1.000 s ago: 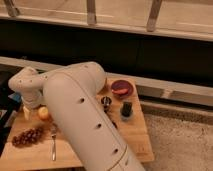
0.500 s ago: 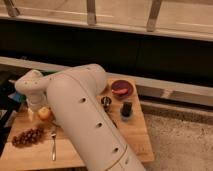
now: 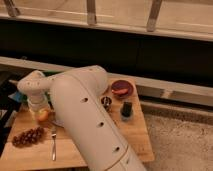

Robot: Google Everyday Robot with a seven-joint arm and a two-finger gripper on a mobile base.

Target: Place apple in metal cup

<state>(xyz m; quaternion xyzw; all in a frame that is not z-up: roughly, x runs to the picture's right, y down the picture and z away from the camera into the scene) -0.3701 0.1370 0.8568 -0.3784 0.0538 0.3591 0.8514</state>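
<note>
The white arm (image 3: 82, 117) sweeps from the lower middle of the view up and over to the left, where it bends at a rounded wrist and points down. Its gripper (image 3: 39, 108) hangs at the left part of the wooden surface (image 3: 137, 137), directly over the apple (image 3: 44, 116) and touching it or nearly so; whether it is open or closed around the fruit cannot be told. The apple, yellow-orange, sits on the surface just under the gripper, with the arm's thick link close on its right. In front of it and a little to the left lies a dark purple grape bunch (image 3: 27, 136), and beside the grapes a fork (image 3: 53, 145) lies lengthwise, its tines toward the apple. The metal cup (image 3: 106, 102) stands upright on the other side of the arm, well apart from the apple, its rim catching light. Just to the right of it stands a black container (image 3: 126, 110), also upright, a small gap between the two. Behind them, near the back edge, is a dark red bowl (image 3: 122, 88) with something orange-red lying in it. A speckled floor (image 3: 180, 145) lies to the right of the surface, and a dark wall runs behind.
</note>
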